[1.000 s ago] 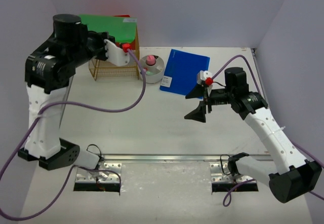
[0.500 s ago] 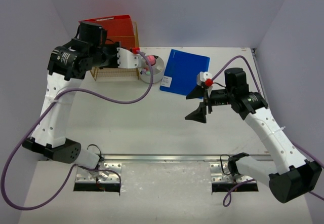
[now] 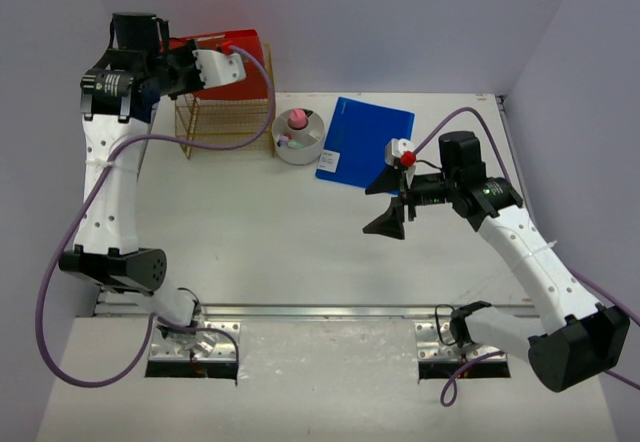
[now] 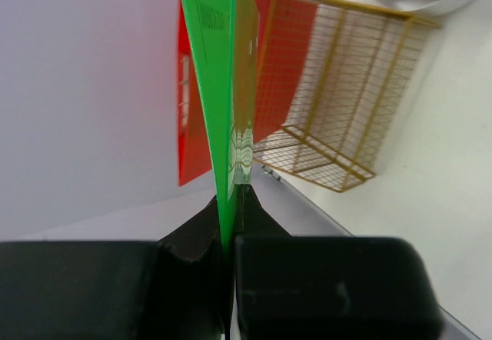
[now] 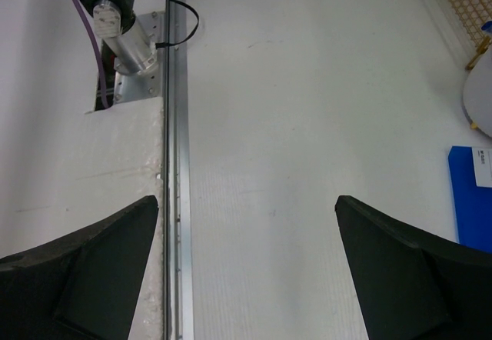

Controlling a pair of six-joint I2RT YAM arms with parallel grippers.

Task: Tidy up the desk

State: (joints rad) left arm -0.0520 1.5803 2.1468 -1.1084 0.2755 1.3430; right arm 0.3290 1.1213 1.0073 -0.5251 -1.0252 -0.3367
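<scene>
The desk (image 3: 290,237) is a white tabletop with a metal rail (image 3: 320,312) along its near edge. My left gripper (image 4: 231,205) is shut on a green folder (image 4: 211,63), seen edge-on in the left wrist view. It is raised at the back left, beside the gold wire rack (image 3: 225,127). A red folder (image 3: 228,50) stands in the rack against the wall. In the top view the green folder and the left fingers are hidden by the wrist. My right gripper (image 3: 388,205) is wide open and empty above the desk's middle right.
A blue folder (image 3: 365,142) lies flat at the back centre. A white round holder (image 3: 298,137) with a pink item sits between it and the rack. Pale walls close the back and sides. The rail also shows in the right wrist view (image 5: 175,163).
My left arm has swung down and back with the green folder, which now stands edge-on and no longer covers the red folder. The right arm has barely moved.
</scene>
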